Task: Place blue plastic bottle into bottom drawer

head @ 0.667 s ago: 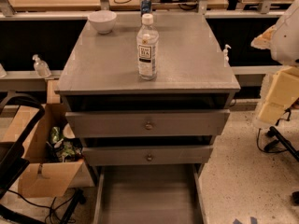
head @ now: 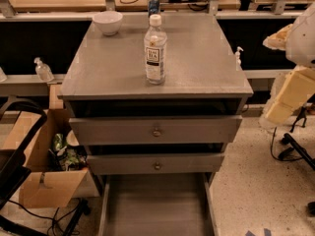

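Wooden workbenches run along the back of the room, and a grey drawer cabinet (head: 197, 68) stands in front of them on a speckled floor (head: 256, 181).

The gripper (head: 287, 101) hangs at the right edge of the camera view, beside the cabinet and apart from it. It is open.

Well to the gripper's left, the blue plastic bottle (head: 155, 50) stands upright near the middle of the cabinet top, white cap on. A drink can (head: 154, 5) stands behind it, and a white bowl (head: 108, 22) sits farther left at the back corner.

Below and left of the gripper, the bottom drawer (head: 157, 208) is pulled out under two knobbed drawer fronts (head: 156, 131). A cardboard box (head: 44, 181) sits on the floor at the far left.
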Controlling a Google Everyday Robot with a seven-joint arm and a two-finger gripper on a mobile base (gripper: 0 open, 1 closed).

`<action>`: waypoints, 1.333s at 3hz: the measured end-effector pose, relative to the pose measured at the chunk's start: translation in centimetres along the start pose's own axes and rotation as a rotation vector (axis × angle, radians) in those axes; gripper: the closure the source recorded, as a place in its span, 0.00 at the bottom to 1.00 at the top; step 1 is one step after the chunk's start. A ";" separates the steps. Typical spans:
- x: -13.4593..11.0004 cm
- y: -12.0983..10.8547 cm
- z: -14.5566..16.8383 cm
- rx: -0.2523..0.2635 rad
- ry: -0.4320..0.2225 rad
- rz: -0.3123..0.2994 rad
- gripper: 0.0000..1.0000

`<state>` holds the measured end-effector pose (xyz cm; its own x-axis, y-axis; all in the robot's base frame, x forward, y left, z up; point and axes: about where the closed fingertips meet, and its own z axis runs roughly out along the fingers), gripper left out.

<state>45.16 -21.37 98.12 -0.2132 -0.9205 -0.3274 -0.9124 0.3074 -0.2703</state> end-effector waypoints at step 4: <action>-3.7 -9.1 5.6 0.087 -0.856 0.202 0.00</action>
<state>56.25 -19.38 96.77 -0.0008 -0.3610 -0.9326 -0.8481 0.4944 -0.1906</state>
